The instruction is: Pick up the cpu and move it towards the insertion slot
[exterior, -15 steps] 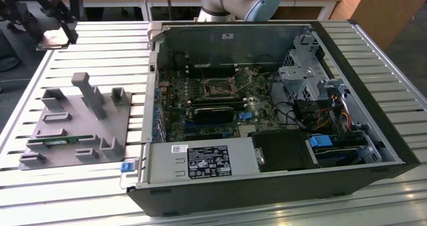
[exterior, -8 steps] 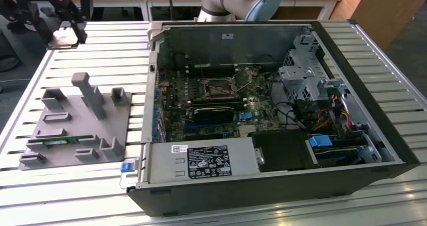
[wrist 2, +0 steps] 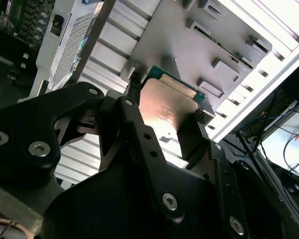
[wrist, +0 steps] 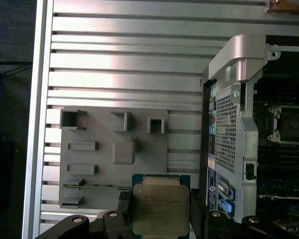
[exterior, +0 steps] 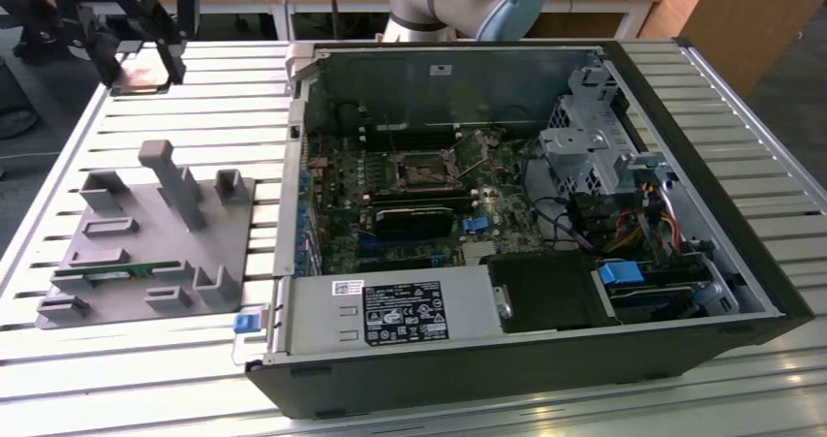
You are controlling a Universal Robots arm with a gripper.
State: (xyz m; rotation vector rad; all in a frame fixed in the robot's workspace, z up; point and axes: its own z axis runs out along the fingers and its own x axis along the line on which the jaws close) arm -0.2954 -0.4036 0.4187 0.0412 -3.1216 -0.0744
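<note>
The gripper [wrist: 159, 211] has its black fingers [wrist 2: 134, 87] clamped on two opposite edges of the cpu [wrist: 158, 206], so the chip hangs in the air with its silvery top showing in both wrist views and a thin green rim around it. In the exterior view the gripper [exterior: 139, 64] sits high over the far corner of the slatted metal table [exterior: 168, 108] on the exterior view's left, with the cpu [exterior: 139, 69] between its fingers, well apart from the computer. Below and nearer on the table lies a grey plastic holder [exterior: 142, 234] with upright posts and shallow pockets; a long thin green memory stick [exterior: 116, 272] rests in one of its slots. Beyond that, toward the exterior view's right, the open black computer case [exterior: 517, 359] lies on its side, its board exposed. The insertion slot [exterior: 421, 171], a small dark square with a shiny metal frame, sits near the middle of that board, and it also shows in the first wrist view [wrist: 291, 124]. A long black card [exterior: 416, 222] lies just beside it on the board.
</note>
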